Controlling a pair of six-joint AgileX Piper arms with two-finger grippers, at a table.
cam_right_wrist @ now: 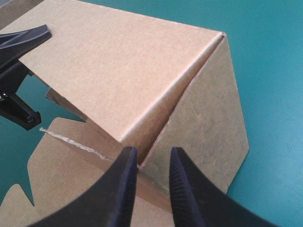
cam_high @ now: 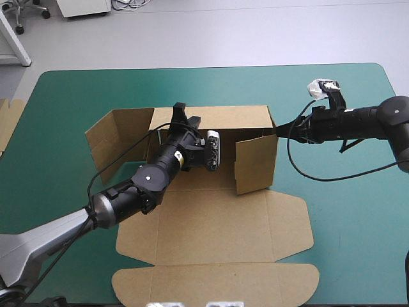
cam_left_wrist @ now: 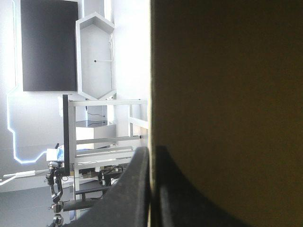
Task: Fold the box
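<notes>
The brown box [cam_high: 217, 217] lies in the middle of the teal-green table, its back wall raised and its lid flat toward the front edge. The side flap at the left is swung outward and the right one [cam_high: 255, 163] stands upright. My left gripper [cam_high: 181, 115] reaches over the base panel to the top edge of the back wall; in the left wrist view the gripper [cam_left_wrist: 151, 151] is shut on that board [cam_left_wrist: 227, 94]. My right gripper [cam_high: 278, 131] comes in from the right at the back right corner. In the right wrist view the gripper [cam_right_wrist: 152, 153] is partly open at the corner fold [cam_right_wrist: 118, 71].
More brown board [cam_high: 7, 121] shows at the table's left edge. The box's lid flap [cam_high: 217, 284] reaches close to the front edge. Bare teal-green cover [cam_high: 358, 224] stretches to the right of the box and along the far edge.
</notes>
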